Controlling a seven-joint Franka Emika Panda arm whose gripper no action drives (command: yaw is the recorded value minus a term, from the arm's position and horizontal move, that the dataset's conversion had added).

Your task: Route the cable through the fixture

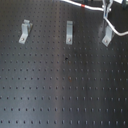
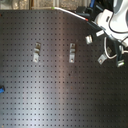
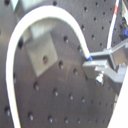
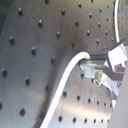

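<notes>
The cable [image 1: 114, 29] is a white cord with a red band [image 1: 82, 6]. It comes in along the top of the first exterior view, drops to the right-hand slanted clip, the fixture [image 1: 107, 36], and bends off to the first exterior view's right. My gripper [image 3: 96, 66] is shut on the cable, as both wrist views show [image 4: 95, 67]. In the first wrist view the cord [image 3: 30, 22] arches over the clip [image 3: 42, 52]. In the second exterior view the arm [image 2: 114, 21] hangs over this clip [image 2: 102, 58].
A black perforated board [image 1: 65, 90] fills the scene. A second slanted clip [image 1: 24, 31] stands at the first exterior view's left, and a straight upright clip [image 1: 69, 31] in the middle. A small blue thing [image 2: 1, 90] sits at the second exterior view's left edge.
</notes>
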